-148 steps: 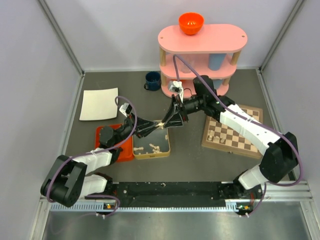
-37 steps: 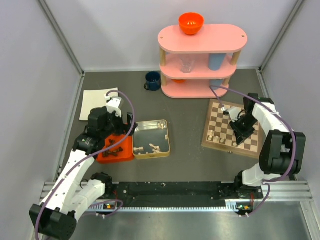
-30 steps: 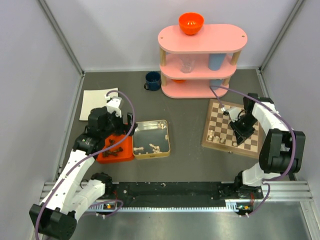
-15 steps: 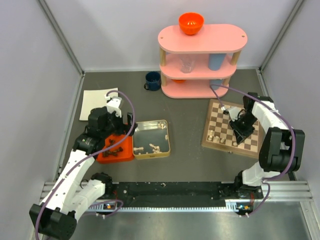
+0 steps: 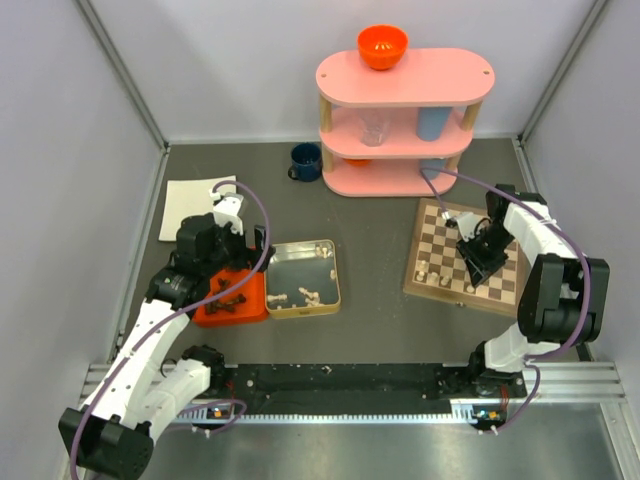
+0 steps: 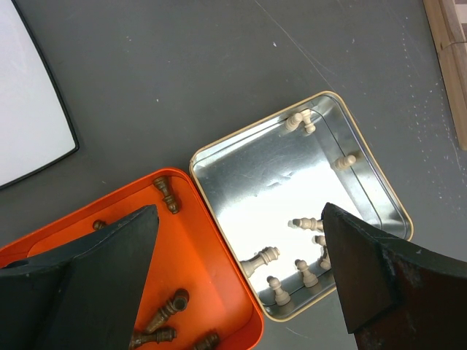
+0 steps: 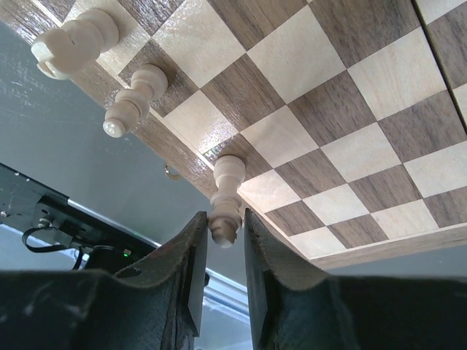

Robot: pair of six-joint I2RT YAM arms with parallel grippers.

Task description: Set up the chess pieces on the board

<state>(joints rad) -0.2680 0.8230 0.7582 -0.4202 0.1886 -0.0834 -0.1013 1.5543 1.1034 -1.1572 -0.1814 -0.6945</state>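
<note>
Right gripper [image 7: 225, 219] close around cream piece [image 7: 228, 191] on board [image 7: 321, 109]'s edge row, contact unclear; left gripper [image 6: 239, 210] spread wide

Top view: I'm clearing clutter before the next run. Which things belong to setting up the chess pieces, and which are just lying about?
Job in hand:
board
cream chess pieces, loose in the tin
dark chess pieces, in the orange tray

Lying about:
white sheet
blue mug
pink shelf
orange bowl
</note>
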